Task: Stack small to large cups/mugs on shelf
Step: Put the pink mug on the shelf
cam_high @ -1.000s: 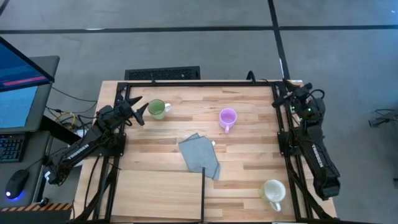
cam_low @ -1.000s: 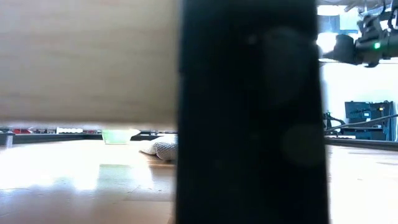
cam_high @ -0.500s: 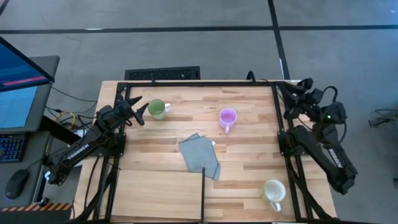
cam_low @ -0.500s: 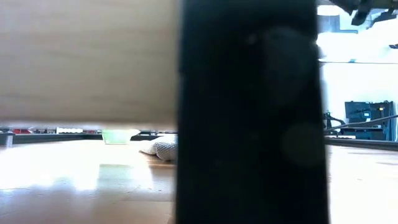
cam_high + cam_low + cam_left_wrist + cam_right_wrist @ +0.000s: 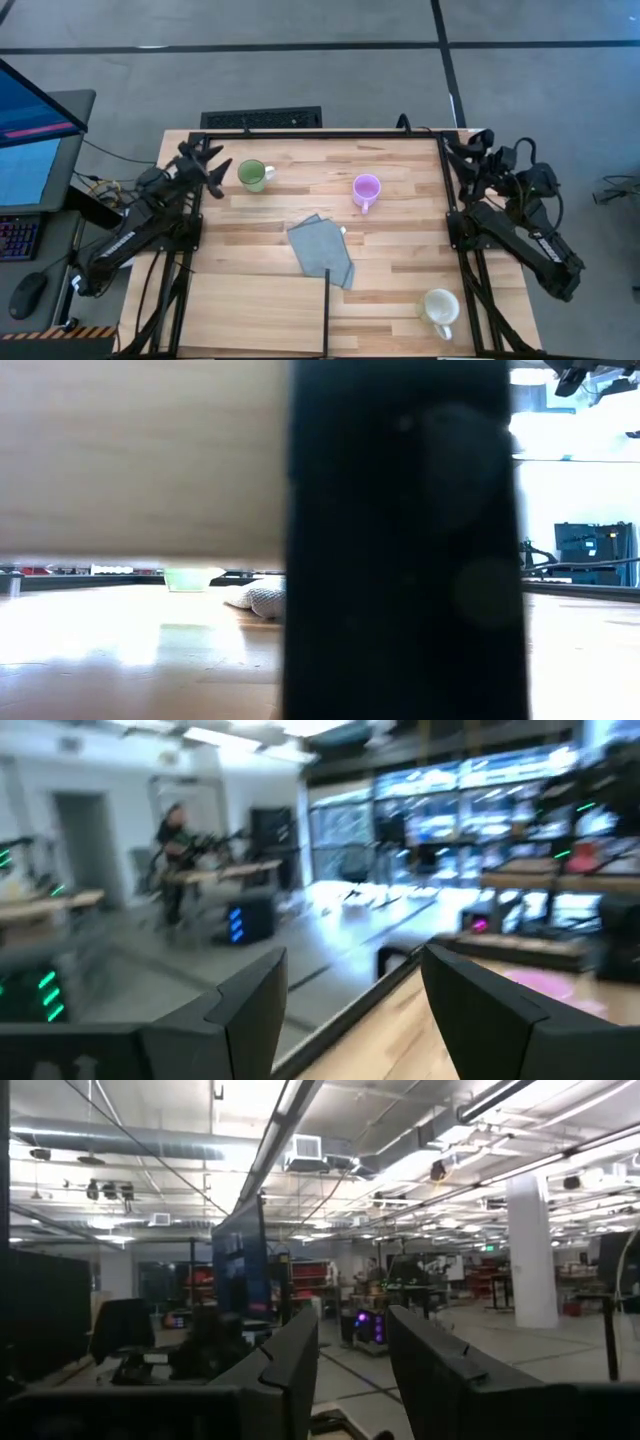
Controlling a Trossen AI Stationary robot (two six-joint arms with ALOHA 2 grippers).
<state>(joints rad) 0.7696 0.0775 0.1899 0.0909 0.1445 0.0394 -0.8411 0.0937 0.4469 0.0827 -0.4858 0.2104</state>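
**Three mugs on the tabletop, both arms raised at the edges**

The grey folded cloth [image 5: 322, 252] is taken as the landmark. The green mug [image 5: 252, 175] is seen standing beyond it toward the left arm; the light purple mug [image 5: 366, 188] is standing just beyond it on the other side. The cream-white mug [image 5: 439, 307] is resting nearer the front, close to the right frame rail [image 5: 466, 275]. The pale shelf board [image 5: 255, 310] is lying in front of the cloth. The left gripper [image 5: 205, 162] is being held beside the green mug, fingers spread, nothing gripped. The right gripper [image 5: 468, 148] is being held at the far right corner, fingers parted and empty.
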